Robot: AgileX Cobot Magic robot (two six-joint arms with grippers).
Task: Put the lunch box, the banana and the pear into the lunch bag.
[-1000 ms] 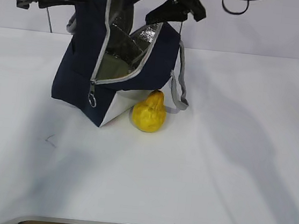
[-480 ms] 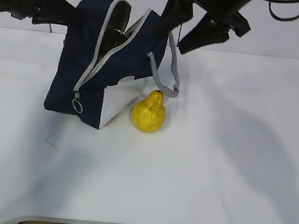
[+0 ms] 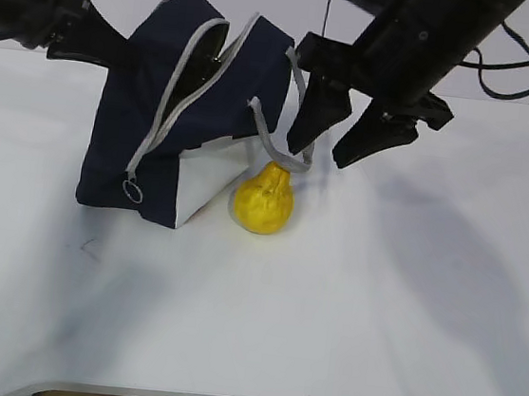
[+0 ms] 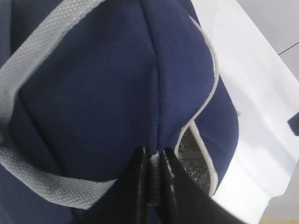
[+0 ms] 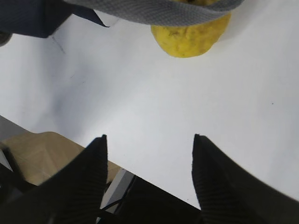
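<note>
With our left gripper [image 4: 152, 179] pinching, as far as we can tell, the boxy navy-blue fabric lunch bag's [image 3: 183, 117] rim and our right gripper [image 3: 331, 158] spread above the squat yellow pear [image 3: 263, 198] just right of it, the dangling grey webbing handle [image 3: 287, 129] could snag a finger.

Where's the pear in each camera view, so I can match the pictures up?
Exterior view: the pear stands on the table at centre, beside the lunch bag's white corner.
Left wrist view: not in it; only the lunch bag shows.
Right wrist view: top centre, partly behind the grey handle strap.
Shared landmark: the grey handle strap.
</note>
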